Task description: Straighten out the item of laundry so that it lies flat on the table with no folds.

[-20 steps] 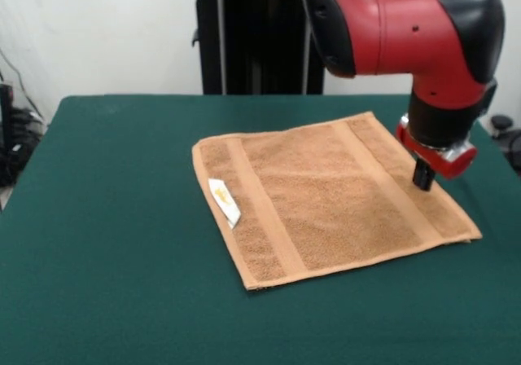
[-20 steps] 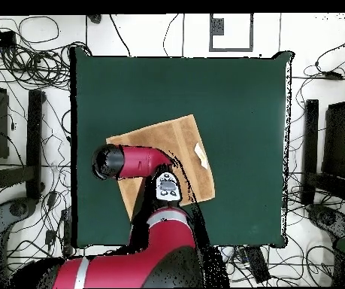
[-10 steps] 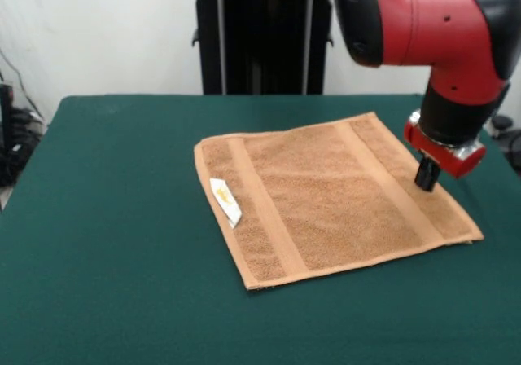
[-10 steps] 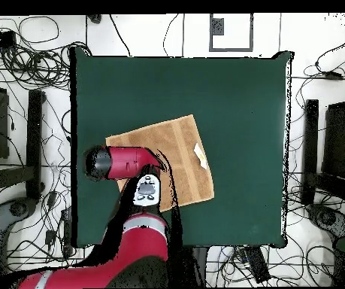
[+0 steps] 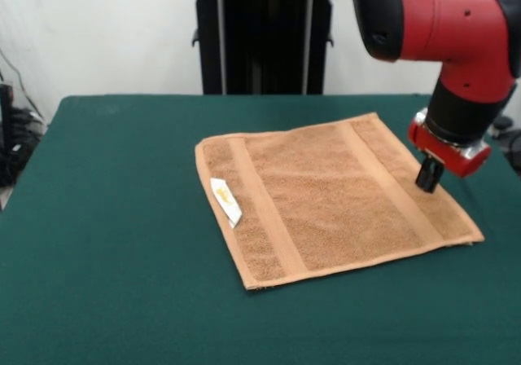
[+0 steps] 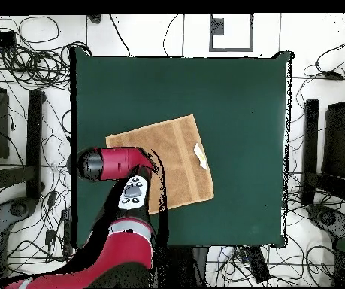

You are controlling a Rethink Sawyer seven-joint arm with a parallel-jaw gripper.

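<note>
Already spread near the middle of the dark green felt-covered table, the soft, light orange-tan terry towel (limp, slides easily) is best pinched at a corner; the black gripper hovers by its edge, grip state unclear.

In the front view the gripper has stayed almost still by the towel's right-hand band, and the red arm has swung toward 3 o'clock. From overhead, the arm's black end has moved toward 9 o'clock, from over the towel out to the worktop's left edge, uncovering more of the towel's lower right part.
</note>
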